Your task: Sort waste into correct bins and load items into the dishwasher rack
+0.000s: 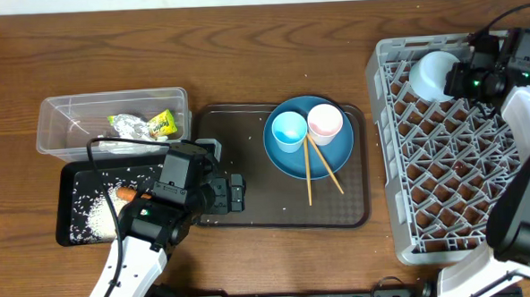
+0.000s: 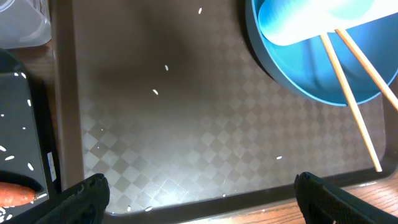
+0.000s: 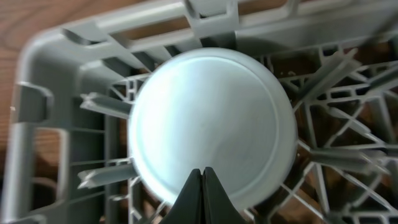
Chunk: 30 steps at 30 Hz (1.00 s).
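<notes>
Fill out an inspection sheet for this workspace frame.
Surface: brown wooden table.
Job's things: clear rectangular plastic tub holds crumpled silver-and-yellow wrapper; shallow black tray holds white rice grains and orange carrot; dark-blue round plate carries light-blue cup, pink cup, wooden chopsticks; white bowl, seemingly upside down, in grey lattice rack corner.
Clutter: brown serving tray under plate, stray grains on it.
Grippers: left gripper open over serving tray; right gripper shut above bowl.
Cables: black cable loops by left arm; second cable by right arm.
Surroundings: nothing seen.
</notes>
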Motion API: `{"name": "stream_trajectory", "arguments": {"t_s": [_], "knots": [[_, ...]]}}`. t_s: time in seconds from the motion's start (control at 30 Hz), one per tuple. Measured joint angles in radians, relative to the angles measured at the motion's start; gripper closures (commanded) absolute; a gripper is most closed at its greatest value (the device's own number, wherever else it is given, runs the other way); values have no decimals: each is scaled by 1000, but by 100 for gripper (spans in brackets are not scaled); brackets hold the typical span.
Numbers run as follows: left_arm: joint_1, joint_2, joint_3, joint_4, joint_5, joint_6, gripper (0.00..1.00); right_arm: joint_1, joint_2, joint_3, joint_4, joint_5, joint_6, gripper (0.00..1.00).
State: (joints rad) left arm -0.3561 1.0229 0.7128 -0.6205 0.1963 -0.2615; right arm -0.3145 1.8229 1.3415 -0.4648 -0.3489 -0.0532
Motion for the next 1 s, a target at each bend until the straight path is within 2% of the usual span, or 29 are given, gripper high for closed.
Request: {"name": "stream_trajectory", "arguments": {"t_s": [0.13,0.23,0.27,0.3,0.47,0.63,1.0], "knots": [[0,0,0,0,0,0,2,0,-143,-2,-42,0,40,98],[0,0,0,0,0,0,2,0,-279,-1,-122,-6,95,79],[0,0,0,0,0,0,2,1,-325,0,-167,-14,111,67],[0,0,0,0,0,0,2,2,-366,1,-217,-20,128,61],[0,0,0,0,0,0,2,8,-491,1,-470,-50,171,64],[0,0,0,0,0,0,2,62,-501,0,-603,-87,153,63],[0,0,0,0,0,0,2,309,-501,0,-621,-109,79,59]]}}
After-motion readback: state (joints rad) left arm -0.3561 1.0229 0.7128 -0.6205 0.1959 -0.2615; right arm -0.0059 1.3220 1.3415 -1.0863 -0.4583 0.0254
